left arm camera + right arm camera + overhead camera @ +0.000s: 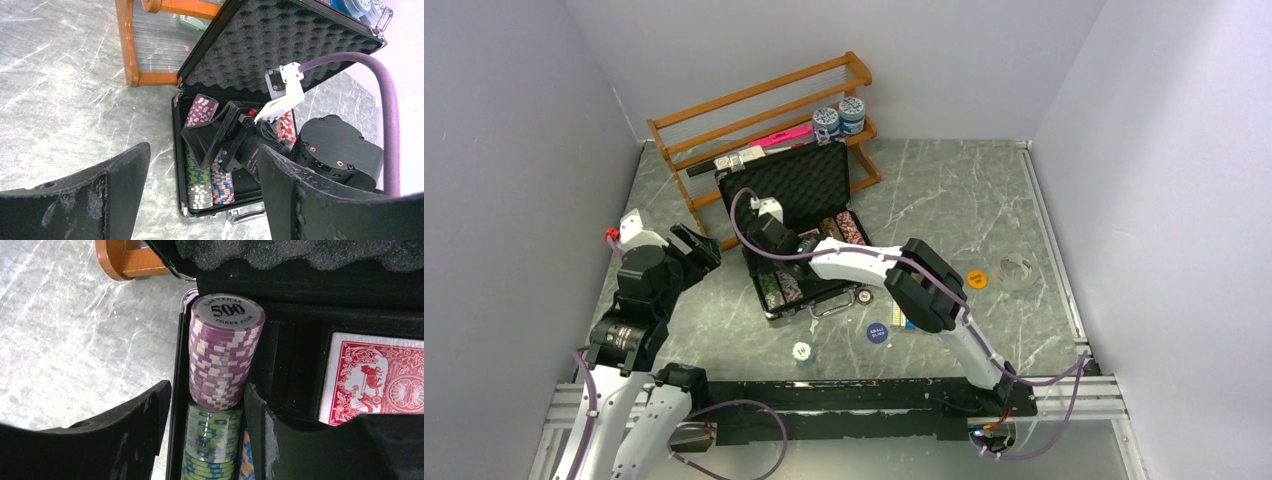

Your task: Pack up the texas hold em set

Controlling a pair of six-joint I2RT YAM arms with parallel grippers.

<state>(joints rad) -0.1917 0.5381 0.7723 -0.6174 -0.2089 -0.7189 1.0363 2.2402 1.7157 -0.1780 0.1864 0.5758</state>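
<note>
Straddling: right jaws, half open about the purple chip stack (226, 350) in the briefcase (799, 185), gap showing.
Left jaws: wide open, empty.
Briefcase: open on tabletop (984, 200).

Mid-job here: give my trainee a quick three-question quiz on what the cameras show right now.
1. True or false: the briefcase is shut.
2. Which number is printed on top of the purple chip stack? A) 100 B) 500 C) 25
3. Which end effector reaches into the briefcase?
Key: 1 false; 2 B; 3 the right end effector.
</note>
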